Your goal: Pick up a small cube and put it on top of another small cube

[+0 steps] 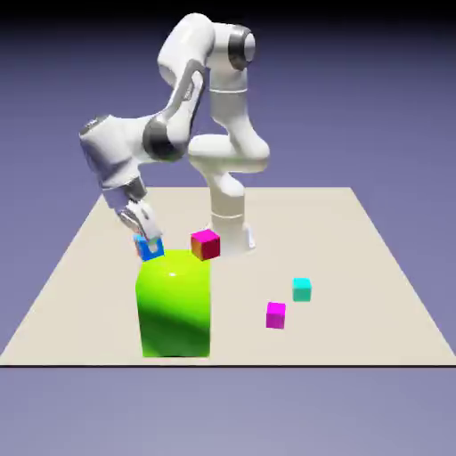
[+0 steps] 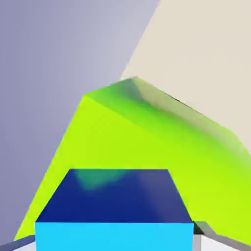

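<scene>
My gripper (image 1: 150, 245) is shut on the small bright blue cube (image 1: 149, 249), holding it just behind the top left corner of the big green block (image 1: 175, 303) in the exterior view. The hand view shows the same blue cube (image 2: 113, 211) large between my fingertips (image 2: 203, 229), with the green block (image 2: 142, 142) right beyond it. Whether the cube rests on the table or hangs above it is hidden by the block.
A magenta cube (image 1: 206, 243) with an orange side sits on top of the green block. A teal cube (image 1: 302, 289) and another magenta cube (image 1: 276, 314) lie toward the exterior view's right on the beige table (image 1: 374, 267).
</scene>
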Controlling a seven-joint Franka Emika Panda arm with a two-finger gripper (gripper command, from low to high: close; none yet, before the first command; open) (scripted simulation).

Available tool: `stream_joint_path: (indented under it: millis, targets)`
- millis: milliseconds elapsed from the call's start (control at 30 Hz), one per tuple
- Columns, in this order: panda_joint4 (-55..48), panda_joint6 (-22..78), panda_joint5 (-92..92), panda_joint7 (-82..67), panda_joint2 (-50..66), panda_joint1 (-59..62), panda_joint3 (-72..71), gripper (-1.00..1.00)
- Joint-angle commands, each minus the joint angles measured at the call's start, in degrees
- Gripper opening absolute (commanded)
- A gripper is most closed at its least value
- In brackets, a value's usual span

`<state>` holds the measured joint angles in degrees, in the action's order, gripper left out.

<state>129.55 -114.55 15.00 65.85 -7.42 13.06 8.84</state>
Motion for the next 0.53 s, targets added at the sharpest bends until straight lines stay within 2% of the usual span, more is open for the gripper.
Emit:
stream_joint_path:
  millis: [0,167,233,400,433,500]
  targets:
    - [0.62,1.60,-1.88,-0.55,-2.08,0.12,-1.72,-1.00]
    - [3.71,9.37,-10.31,-3.45,-12.33,0.09,-10.24,-1.00]
    - [4.52,9.75,-10.65,-1.23,-12.46,-1.20,-10.67,-1.00]
    - [12.80,-1.01,-10.16,-1.53,-9.99,-1.48,-11.07,-1.00]
    - [12.80,-1.01,-10.16,-1.53,-9.99,-1.48,-11.07,1.00]
    - [10.88,1.48,-10.28,-1.46,-10.56,-1.42,-10.98,1.00]
